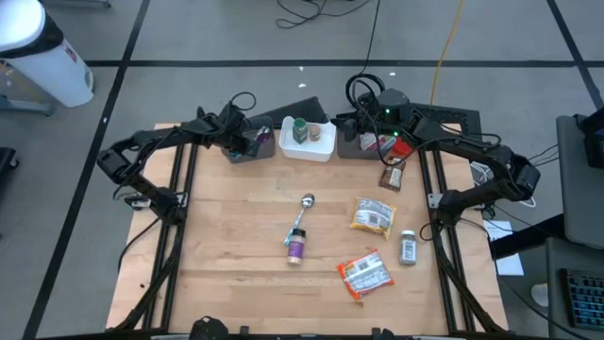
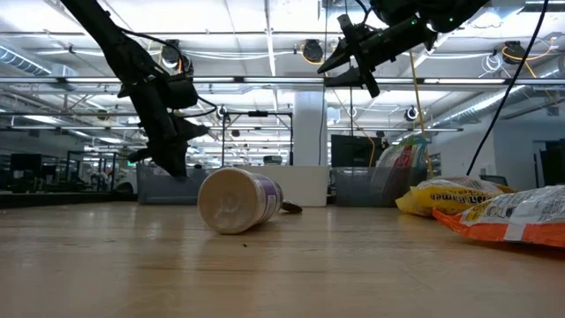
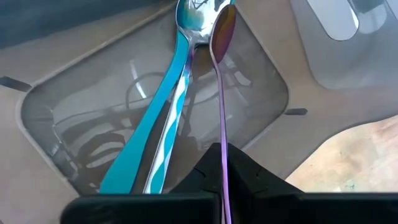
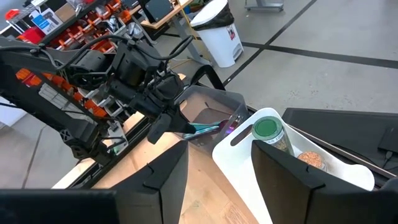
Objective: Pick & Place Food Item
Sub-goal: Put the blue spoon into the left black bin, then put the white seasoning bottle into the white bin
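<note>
My left gripper (image 3: 222,177) is shut on a thin purple spoon (image 3: 222,74) and slants down into a clear grey bin (image 3: 68,99) at the table's far left (image 1: 247,144). A teal spoon (image 3: 158,118) lies in that bin. My right gripper (image 4: 217,180) hangs open and holds nothing, high over the far right of the table (image 1: 357,121), facing the white bin (image 4: 249,168). A yellow bag (image 1: 371,215), an orange bag (image 1: 365,274), a spice jar (image 1: 408,247) and a purple-labelled spice jar lie on the wood. My left gripper pinches the purple spoon's handle (image 3: 223,155) between its two shut fingers. The fingers come from above, slanting down, and lie along the handle. The spoon sticks out ahead of them, with its bowl (image 3: 222,28) down inside the grey bin beside the teal spoon's bowl.
The white bin (image 1: 308,139) holds a green-lidded jar (image 1: 299,128). A second grey bin (image 1: 366,144) with red packets stands to its right. A metal scoop (image 1: 305,203) lies by the purple-labelled spice jar. The table's near left is bare wood (image 1: 226,264).
</note>
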Controlling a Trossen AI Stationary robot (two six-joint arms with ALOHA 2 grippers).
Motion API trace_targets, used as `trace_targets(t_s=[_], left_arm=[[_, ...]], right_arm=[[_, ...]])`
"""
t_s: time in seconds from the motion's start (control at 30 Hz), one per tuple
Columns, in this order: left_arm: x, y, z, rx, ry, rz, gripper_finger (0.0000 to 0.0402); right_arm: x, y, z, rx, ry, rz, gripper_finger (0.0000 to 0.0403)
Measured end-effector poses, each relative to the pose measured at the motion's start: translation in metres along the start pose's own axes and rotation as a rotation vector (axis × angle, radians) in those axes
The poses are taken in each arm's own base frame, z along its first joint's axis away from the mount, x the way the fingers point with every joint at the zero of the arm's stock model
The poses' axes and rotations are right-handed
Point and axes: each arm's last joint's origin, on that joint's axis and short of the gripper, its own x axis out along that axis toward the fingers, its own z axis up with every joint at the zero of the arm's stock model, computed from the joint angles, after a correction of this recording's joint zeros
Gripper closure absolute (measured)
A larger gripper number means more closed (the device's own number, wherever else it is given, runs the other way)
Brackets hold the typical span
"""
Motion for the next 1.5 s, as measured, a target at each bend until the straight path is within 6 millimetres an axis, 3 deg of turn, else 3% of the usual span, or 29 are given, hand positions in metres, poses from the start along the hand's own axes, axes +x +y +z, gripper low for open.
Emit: trace_targets(t_s=[0.47,0.83,1.13,1.33,1.5], left_arm=[[0.0,0.001,-0.002,0.002,0.012,0.02,0.0394],[0.0,0.001,-0.002,0.005,0.011,0.03,0.0324],[-0.002,0.0,0.0,0.057,0.019,0.022,0.0303],[-0.03,-0.011,0.026,0.161,-0.024,0.014,0.0302],[-0.086,-0.032,0.063,0.249,-0.075,0.001,0.0302]], right_arm=[[0.0,0.0,0.0,0.0,0.001,0.001,0.0235],[0.0,0.0,0.0,0.001,0.001,0.001,0.0236],[0.0,0.0,0.0,0.001,0.004,0.001,0.0236],[0.0,0.0,-0.001,0.003,0.01,-0.003,0.0234],[0.0,0.0,-0.001,0.003,0.009,-0.002,0.0236]])
